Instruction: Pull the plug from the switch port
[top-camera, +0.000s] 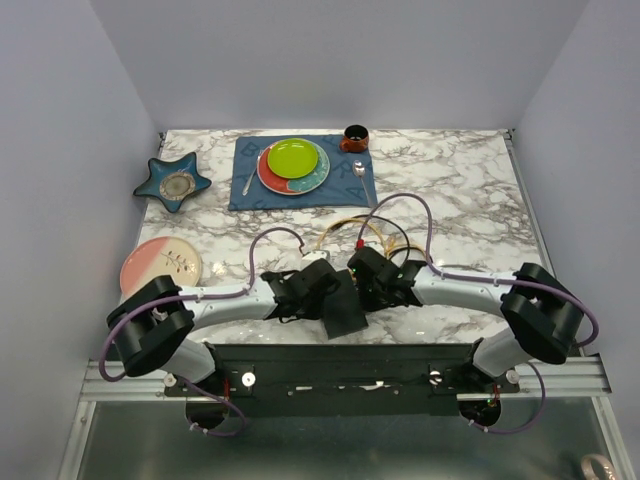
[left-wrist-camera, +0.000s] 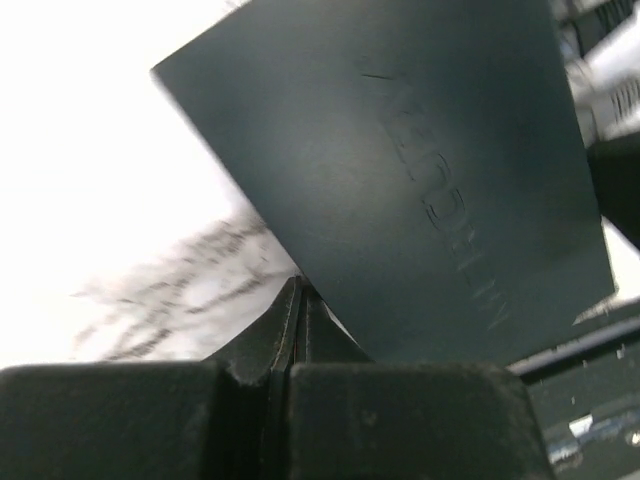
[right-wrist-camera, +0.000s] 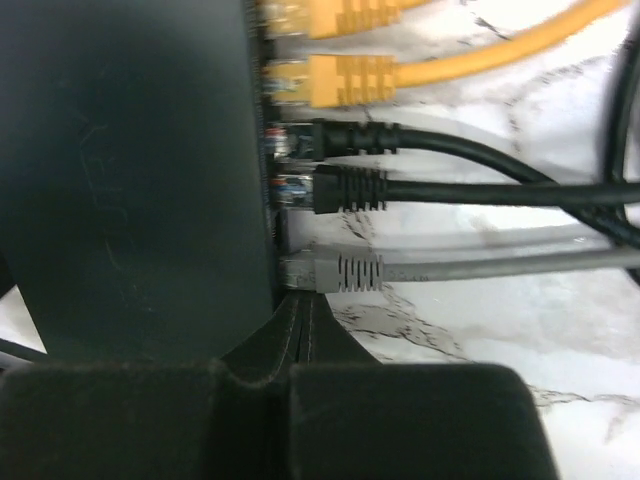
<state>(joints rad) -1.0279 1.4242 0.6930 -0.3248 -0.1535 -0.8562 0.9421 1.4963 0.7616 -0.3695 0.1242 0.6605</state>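
By the middle of the table's (top-camera: 450, 180) near edge, the left jaws are pressed together, tips at the switch's (left-wrist-camera: 420, 180) edge. Opposite, the right jaws, also pressed together, sit just beneath the grey plug (right-wrist-camera: 335, 271) seated in its ports.

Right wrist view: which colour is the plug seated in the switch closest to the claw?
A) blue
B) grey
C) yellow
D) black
B: the grey plug sits lowest in the switch row, right above the right claw, with black plugs and yellow plugs beyond.
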